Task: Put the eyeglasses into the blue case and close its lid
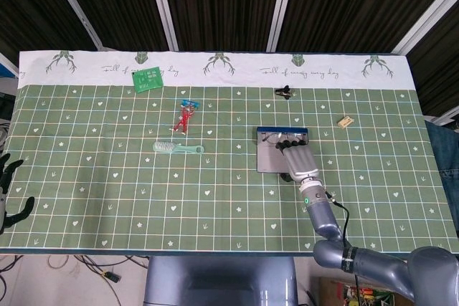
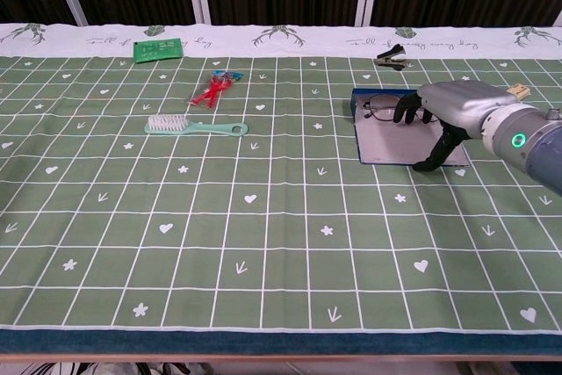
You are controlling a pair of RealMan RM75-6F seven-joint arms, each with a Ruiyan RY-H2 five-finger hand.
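Green gridded cloth (image 2: 263, 217) printed with white hearts covers the table, a white band along its far edge. At about 2 o'clock from the table's middle the blue case (image 2: 386, 138) lies open, with the eyeglasses (image 2: 379, 111) in its far half. Over the case's 3 o'clock side hangs the right hand (image 2: 443, 111), its dark fingers (image 2: 406, 110) curled down beside the glasses and its thumb reaching to the case's near edge; whether it pinches the frame, I cannot tell. At the table's 8 o'clock edge the left hand (image 1: 8, 191) shows, fingers spread. A mint hairbrush (image 2: 195, 126) lies at 10 o'clock.
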